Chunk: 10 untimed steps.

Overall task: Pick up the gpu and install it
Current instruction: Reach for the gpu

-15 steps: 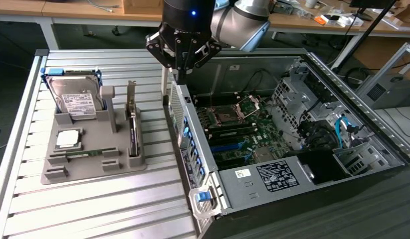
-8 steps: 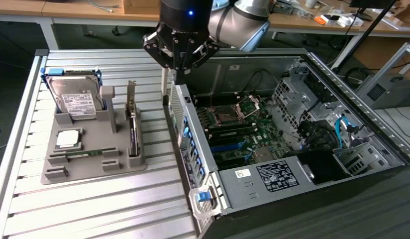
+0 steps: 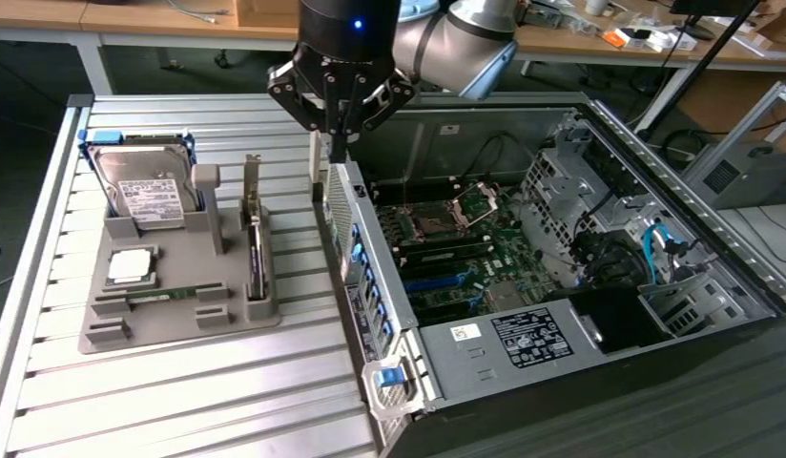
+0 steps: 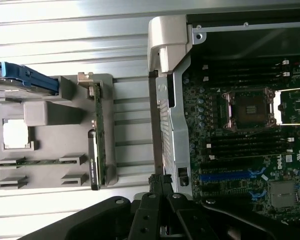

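The gpu (image 3: 256, 258) stands on edge in a slot of the grey holder tray (image 3: 176, 329), dark board with a silvery bracket at its far end. In the wrist view the gpu (image 4: 97, 130) is a thin dark strip at the side of the tray (image 4: 50, 112). My gripper (image 3: 336, 143) hangs shut and empty above the near wall of the open computer case (image 3: 367, 277), to the exterior view's right of the gpu and apart from it. In the wrist view the gripper (image 4: 161, 182) points down at that case wall (image 4: 170, 100).
The tray also holds a hard drive (image 3: 145, 196) with a white label, a processor (image 3: 130, 267) and a green memory stick (image 3: 164, 296). The case's motherboard (image 3: 457, 248) lies exposed, with blue slots and cables. All of it rests on a ribbed metal table (image 3: 176, 401).
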Available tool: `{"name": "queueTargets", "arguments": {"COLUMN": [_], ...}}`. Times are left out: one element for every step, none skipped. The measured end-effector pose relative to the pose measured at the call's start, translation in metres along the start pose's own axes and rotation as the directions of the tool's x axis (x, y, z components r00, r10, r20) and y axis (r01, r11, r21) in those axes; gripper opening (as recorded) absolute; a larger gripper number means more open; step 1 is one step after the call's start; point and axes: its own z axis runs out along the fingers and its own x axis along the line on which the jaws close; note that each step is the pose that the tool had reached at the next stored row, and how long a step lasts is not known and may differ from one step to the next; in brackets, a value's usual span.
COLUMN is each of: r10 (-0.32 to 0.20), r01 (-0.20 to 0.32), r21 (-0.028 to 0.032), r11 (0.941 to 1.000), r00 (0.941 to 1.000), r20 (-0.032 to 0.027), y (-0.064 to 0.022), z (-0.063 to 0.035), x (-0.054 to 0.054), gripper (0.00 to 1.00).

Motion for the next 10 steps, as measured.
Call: {"name": "queueTargets", "arguments": {"r10": [0.000,0.000,0.000,0.000,0.000,0.000,0.000,0.000,0.000,0.000], "r01": [0.000,0.000,0.000,0.000,0.000,0.000,0.000,0.000,0.000,0.000], "r21": [-0.0001,-0.0001,0.0000,0.0000,0.0000,-0.0001,0.0000,-0.0001,-0.0001,-0.0001], "r11": [1.0000,1.0000,1.0000,1.0000,1.0000,1.0000,1.0000,1.0000,1.0000,1.0000], "r00": [1.0000,1.0000,1.0000,1.0000,1.0000,1.0000,1.0000,1.0000,1.0000,1.0000], "r20": [0.0001,0.0000,0.0000,0.0000,0.0000,0.0000,0.0000,0.0000,0.0000,0.0000], "y": [-0.0001,-0.0001,-0.0001,-0.0002,-0.0003,-0.0003,-0.0004,-0.0004,-0.0005,-0.0006], "z": [0.0000,0.0000,-0.0001,-0.0001,-0.0001,-0.0001,-0.0001,-0.0001,-0.0002,-0.0002], "x": [0.0006,0.0013,0.0019,0.0026,0.0033,0.0040,0.0048,0.0056,0.0063,0.0072], "gripper": [0.11,0.11,0.11,0.11,0.11,0.11,0.11,0.11,0.11,0.11]}}
